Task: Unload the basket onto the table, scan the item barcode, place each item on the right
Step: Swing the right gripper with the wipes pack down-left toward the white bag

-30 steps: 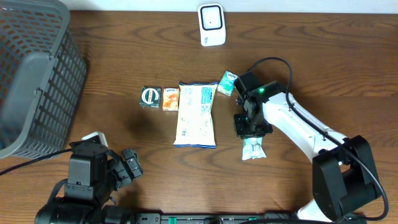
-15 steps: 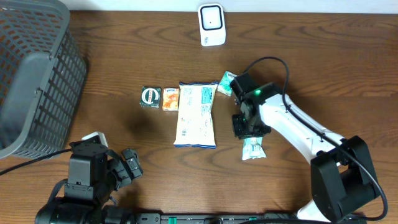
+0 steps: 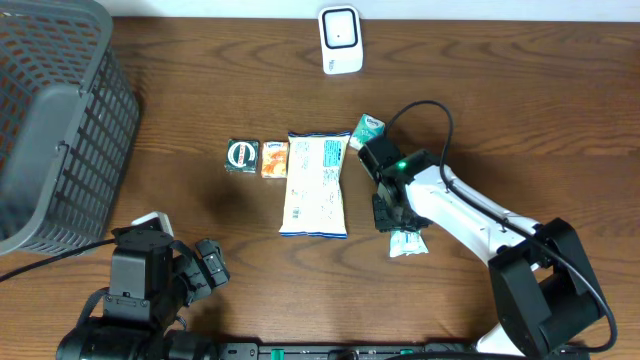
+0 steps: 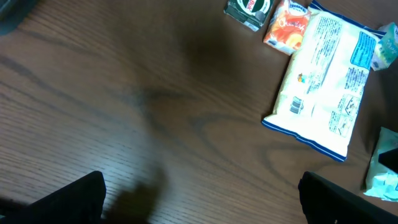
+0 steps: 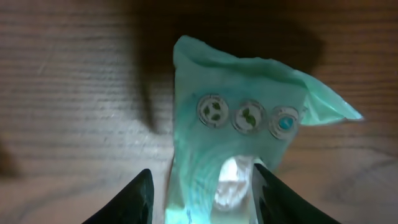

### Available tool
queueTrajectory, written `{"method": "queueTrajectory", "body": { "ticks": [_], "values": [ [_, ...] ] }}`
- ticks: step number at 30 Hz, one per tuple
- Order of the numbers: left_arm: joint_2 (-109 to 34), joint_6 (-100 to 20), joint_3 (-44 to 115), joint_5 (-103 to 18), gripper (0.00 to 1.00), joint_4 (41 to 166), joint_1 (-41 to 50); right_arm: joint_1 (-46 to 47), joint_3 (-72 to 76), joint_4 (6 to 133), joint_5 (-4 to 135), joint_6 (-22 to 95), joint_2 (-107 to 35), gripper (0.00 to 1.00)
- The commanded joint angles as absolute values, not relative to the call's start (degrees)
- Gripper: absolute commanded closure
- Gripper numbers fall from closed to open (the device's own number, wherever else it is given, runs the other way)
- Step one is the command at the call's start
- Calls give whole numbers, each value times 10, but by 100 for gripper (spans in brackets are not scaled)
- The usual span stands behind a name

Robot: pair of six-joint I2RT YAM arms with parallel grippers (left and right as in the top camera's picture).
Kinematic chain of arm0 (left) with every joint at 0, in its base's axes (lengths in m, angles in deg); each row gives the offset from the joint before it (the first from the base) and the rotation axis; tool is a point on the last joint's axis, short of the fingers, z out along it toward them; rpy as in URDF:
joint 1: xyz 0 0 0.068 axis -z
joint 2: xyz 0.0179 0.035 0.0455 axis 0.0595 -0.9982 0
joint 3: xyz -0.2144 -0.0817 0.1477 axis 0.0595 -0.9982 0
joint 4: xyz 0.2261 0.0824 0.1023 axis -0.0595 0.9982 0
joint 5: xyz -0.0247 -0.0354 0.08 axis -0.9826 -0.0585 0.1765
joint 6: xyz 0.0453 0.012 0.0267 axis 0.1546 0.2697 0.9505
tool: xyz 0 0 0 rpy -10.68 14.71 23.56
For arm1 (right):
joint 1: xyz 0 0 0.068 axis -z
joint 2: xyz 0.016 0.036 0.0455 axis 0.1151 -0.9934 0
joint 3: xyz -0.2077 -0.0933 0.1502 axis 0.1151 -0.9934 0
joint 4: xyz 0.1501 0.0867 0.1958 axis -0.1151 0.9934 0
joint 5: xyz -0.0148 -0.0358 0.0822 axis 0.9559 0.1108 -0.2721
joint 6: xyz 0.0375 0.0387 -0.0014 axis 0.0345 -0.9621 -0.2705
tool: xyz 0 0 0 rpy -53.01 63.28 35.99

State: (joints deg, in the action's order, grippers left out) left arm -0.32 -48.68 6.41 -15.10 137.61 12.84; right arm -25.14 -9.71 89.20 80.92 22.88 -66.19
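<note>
A mint-green packet (image 3: 407,241) lies flat on the wooden table, right of centre. My right gripper (image 3: 392,211) is over its upper end. In the right wrist view the packet (image 5: 249,124) runs up between the two dark fingers of the right gripper (image 5: 202,199). There, bare wood shows between the left finger (image 5: 134,199) and the packet, while the right finger sits at the packet's edge. The white scanner (image 3: 340,40) stands at the table's far edge. My left gripper (image 3: 205,265) rests at the front left, wide open over bare wood, also seen as the left gripper (image 4: 202,205).
A large white-and-blue bag (image 3: 316,184) lies mid-table, with an orange packet (image 3: 275,158) and a dark green packet (image 3: 241,155) to its left and a small teal box (image 3: 365,133) to its right. A grey mesh basket (image 3: 50,120) fills the far left.
The right gripper's jaws have spread apart, and the arm has shifted a little left. The mint-green packet stays on the table. The left arm has not moved.
</note>
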Motion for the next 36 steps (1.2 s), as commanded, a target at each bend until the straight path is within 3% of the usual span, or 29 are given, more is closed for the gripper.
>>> {"method": "queueTrajectory", "body": {
  "ticks": [1,12,21,36],
  "values": [
    [-1,-486,63,-146,2,1378,127,-254,-116,879,827,215,-662,54],
    [-1,-486,63,-146,3,1378,127,-254,-127,876,856,220,-662,53],
    [-1,-486,63,-146,2,1378,127,-254,-43,968,823,220,-662,51],
    [-1,-486,63,-146,2,1378,127,-260,-111,931,846,208,-667,51]
  ]
}}
